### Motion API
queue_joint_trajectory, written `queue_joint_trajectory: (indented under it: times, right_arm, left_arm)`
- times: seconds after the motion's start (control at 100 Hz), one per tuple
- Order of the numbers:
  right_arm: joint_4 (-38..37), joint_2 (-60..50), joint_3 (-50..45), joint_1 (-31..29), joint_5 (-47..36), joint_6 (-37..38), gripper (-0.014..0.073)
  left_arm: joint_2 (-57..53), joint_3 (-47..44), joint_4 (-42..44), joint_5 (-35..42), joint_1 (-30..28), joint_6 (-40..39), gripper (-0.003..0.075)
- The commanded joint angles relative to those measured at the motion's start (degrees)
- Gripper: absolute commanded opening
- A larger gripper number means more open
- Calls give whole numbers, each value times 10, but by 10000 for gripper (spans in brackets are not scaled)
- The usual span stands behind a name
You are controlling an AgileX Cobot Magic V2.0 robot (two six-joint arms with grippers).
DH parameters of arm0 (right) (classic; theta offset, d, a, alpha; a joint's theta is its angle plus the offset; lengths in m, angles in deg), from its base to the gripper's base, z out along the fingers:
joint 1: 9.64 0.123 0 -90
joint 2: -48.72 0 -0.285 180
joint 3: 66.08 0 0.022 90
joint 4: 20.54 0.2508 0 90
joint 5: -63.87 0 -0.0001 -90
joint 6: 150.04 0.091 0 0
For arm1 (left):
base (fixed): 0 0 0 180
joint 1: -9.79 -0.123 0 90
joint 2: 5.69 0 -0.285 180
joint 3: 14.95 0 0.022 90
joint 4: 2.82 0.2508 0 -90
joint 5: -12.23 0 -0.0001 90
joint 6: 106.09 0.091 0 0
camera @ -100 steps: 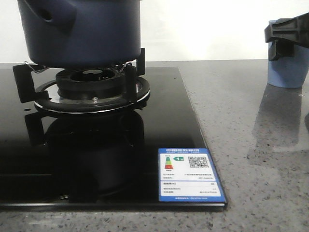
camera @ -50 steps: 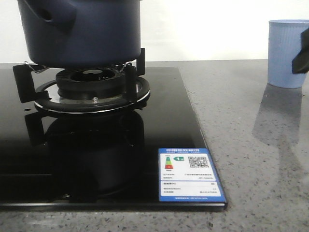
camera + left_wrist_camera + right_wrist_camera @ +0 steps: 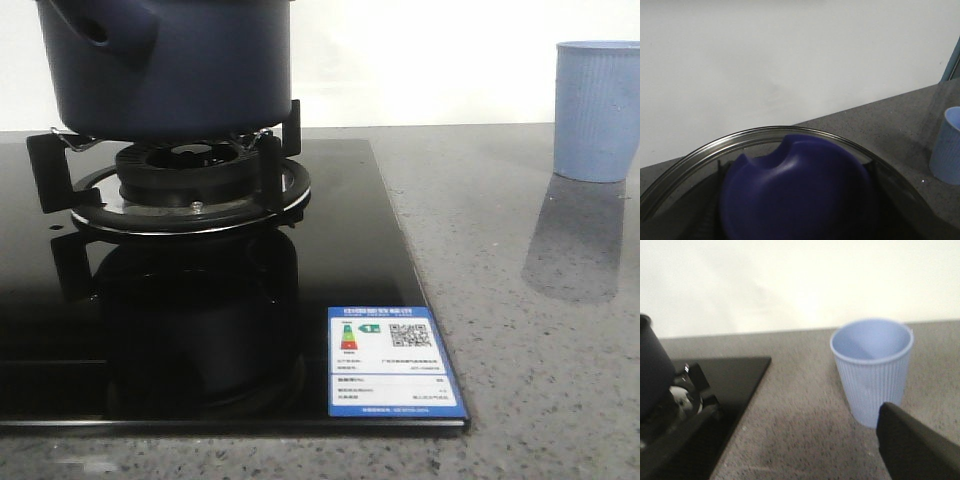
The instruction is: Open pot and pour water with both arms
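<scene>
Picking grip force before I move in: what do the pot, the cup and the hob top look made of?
Pot: dark navy, matte, probably coated or enamelled metal; no glare on its wall.
Cup: pale blue, finely ribbed, dull; looks like thin plastic or paper, can't tell which.
Hob top: black gloss, likely glass; it mirrors the burner and the pot.

"Saw much of the left gripper (image 3: 799, 200)?"

"Only dark fingers (image 3: 883, 190) low in the left wrist view, one on each side, blurred and cut off by the edge. Couldn't tell clamped from parted."

"And the right gripper (image 3: 914, 449)?"

"Showed up as two black, blocky fingers in the lower corners of the right wrist view, slanted and out of focus. The jaws looked parted there."
</scene>
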Motion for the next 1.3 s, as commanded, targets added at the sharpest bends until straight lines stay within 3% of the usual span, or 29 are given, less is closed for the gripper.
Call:
queue_joint_trajectory:
  times: [0.0,0.74,0.97,1.2,1.29]
  right_arm:
    - [-4,-22,14,-3,8,-1,552]
    - [-16,-31,14,-3,-2,-1,552]
    - [-16,-31,14,-3,-5,-1,552]
    - [-42,-31,24,-3,-8,-1,545]
    - [-50,-31,40,-3,-10,-1,472]
  left_arm:
    - [-10,21,-5,47,4,-3,326]
    - [14,20,17,47,4,-3,330]
    - [10,20,24,25,4,-3,539]
    - [-33,20,24,11,2,-3,541]
    - [-65,20,24,-11,-12,-3,536]
